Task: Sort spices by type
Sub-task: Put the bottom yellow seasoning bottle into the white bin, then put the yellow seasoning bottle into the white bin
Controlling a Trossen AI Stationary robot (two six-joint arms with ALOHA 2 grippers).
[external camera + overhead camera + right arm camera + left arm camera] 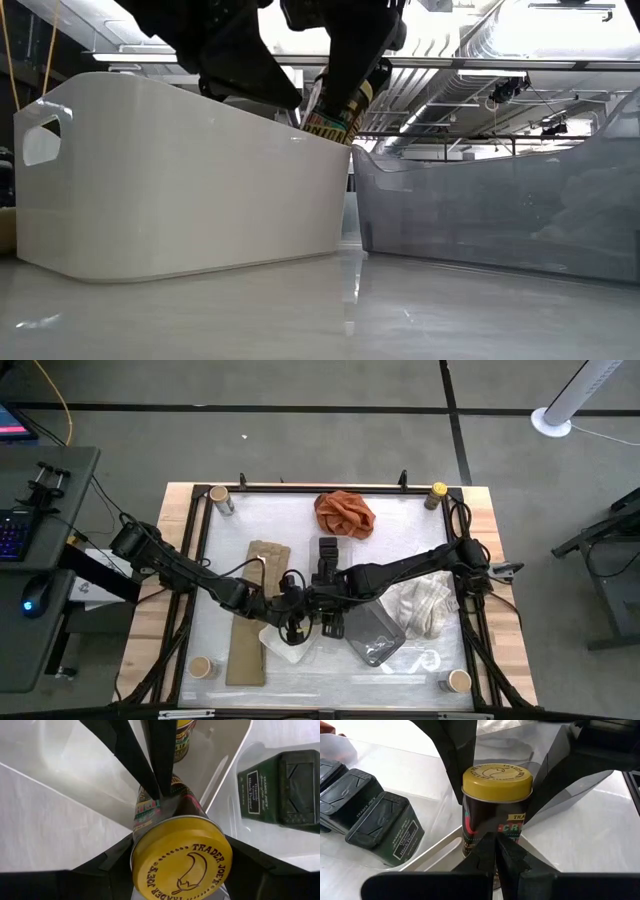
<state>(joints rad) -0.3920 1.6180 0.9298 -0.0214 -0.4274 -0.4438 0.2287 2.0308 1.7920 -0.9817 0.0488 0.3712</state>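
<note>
Right wrist view: right tool point(182, 865) grips yellow-lidded jar point(181, 861) over white tray point(227, 750); left tool point(496, 851) closed; black boxes point(382, 827) already grouped, sorting seems midway.

Yellow-lidded jar point(496, 815), multicoloured label; black boxes point(367, 807); white tray point(180, 180); orange cloth point(344, 513).

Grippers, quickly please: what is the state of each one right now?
Left gripper: closed, fingers together, holding nothing.
Right gripper: closed on the round dark spice jar with the yellow metal lid.
</note>
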